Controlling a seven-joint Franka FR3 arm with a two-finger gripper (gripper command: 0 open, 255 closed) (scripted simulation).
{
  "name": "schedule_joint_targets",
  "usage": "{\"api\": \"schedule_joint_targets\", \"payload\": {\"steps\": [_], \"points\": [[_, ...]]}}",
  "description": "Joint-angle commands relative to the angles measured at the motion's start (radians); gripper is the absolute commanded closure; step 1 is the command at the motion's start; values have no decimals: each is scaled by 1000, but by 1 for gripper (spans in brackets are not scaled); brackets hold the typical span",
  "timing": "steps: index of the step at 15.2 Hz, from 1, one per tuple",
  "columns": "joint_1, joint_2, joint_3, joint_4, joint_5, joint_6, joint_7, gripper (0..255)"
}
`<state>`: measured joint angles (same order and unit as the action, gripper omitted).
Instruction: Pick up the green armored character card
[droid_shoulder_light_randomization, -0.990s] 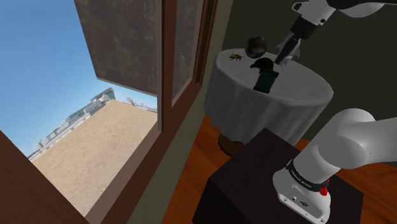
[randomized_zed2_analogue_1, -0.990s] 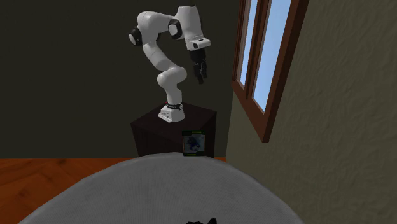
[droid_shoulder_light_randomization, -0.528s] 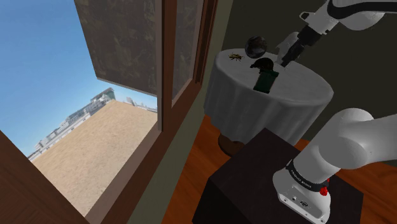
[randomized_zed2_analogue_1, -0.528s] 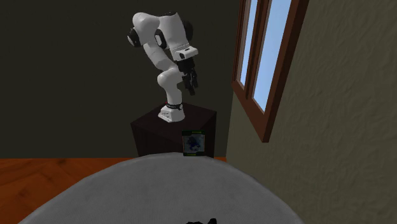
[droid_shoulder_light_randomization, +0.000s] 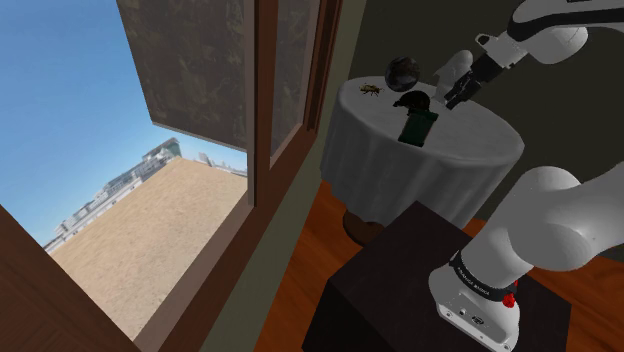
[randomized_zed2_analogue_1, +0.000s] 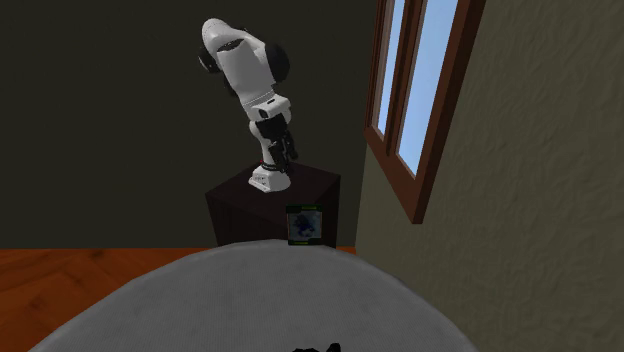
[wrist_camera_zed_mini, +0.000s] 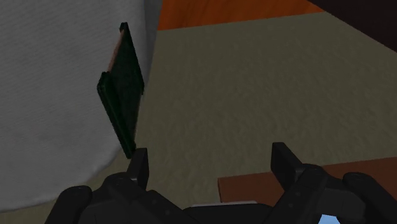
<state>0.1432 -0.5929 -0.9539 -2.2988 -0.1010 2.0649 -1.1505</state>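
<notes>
The dark green card (droid_shoulder_light_randomization: 418, 128) stands upright near the edge of the round white-clothed table (droid_shoulder_light_randomization: 470, 140) closest to the stand. In the second exterior view the card (randomized_zed2_analogue_1: 305, 225) shows its green frame and blue picture at the table's far rim (randomized_zed2_analogue_1: 230, 290). My gripper (droid_shoulder_light_randomization: 462, 92) hovers above the table, up and to the right of the card in the shoulder view, and hangs behind the card in the second exterior view (randomized_zed2_analogue_1: 283, 152). The wrist view shows the card (wrist_camera_zed_mini: 123, 95) edge-on ahead of one fingertip (wrist_camera_zed_mini: 139, 167); the gripper (wrist_camera_zed_mini: 210, 165) is open and holds nothing.
A black figure (droid_shoulder_light_randomization: 413, 101), a dark ball (droid_shoulder_light_randomization: 402, 70) and a small insect-like piece (droid_shoulder_light_randomization: 371, 90) sit on the table behind the card. A window with a wooden frame (droid_shoulder_light_randomization: 262, 110) flanks the table. The dark stand (droid_shoulder_light_randomization: 400, 280) is below, on a wooden floor.
The arm has folded and the gripper has come lower: a little right and down in the shoulder view, left and down in the second exterior view. The card has not moved.
</notes>
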Motion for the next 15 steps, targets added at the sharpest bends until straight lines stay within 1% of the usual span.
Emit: {"api": "schedule_joint_targets", "payload": {"steps": [1, 3, 4, 6, 7, 13, 14, 15], "points": [[84, 58, -119, 58, 42, 20, -97, 0], [189, 108, -253, 119, 90, 28, -188, 0], [253, 130, -332, 152, 115, 29, -233, 0], [413, 155, -511, 224, 154, 25, -310, 0], [424, 148, -520, 228, 147, 25, -307, 0], [482, 138, -594, 182, 136, 95, -326, 0], [499, 134, -615, 171, 133, 114, -330, 0], [499, 134, -615, 171, 132, 114, -330, 0]]}}
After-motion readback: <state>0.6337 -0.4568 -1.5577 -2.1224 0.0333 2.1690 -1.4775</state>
